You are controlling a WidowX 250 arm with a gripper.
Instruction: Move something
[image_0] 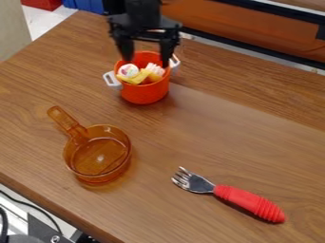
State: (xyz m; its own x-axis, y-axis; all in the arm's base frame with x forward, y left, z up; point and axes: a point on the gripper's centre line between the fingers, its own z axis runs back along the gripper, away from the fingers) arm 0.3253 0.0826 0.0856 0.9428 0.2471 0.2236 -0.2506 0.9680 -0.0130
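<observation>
Above the orange pot [145, 95], near the far side of the wooden table [215, 123]: black gripper [147, 61] with fingers wide apart across the pot's mouth. Between them, apparently free of any grip, toy food [139, 76]; contact with the rim impossible to tell. On either side of the pot, white handles [111, 79]. Nearer the left front edge, a see-through amber pan [100, 156], upright, handle toward the upper left. At lower right, well apart from both, a fork [226, 192], tines toward the pan, red grip angled toward the lower right. Between pot, pan and fork, a broad stretch of tabletop.
</observation>
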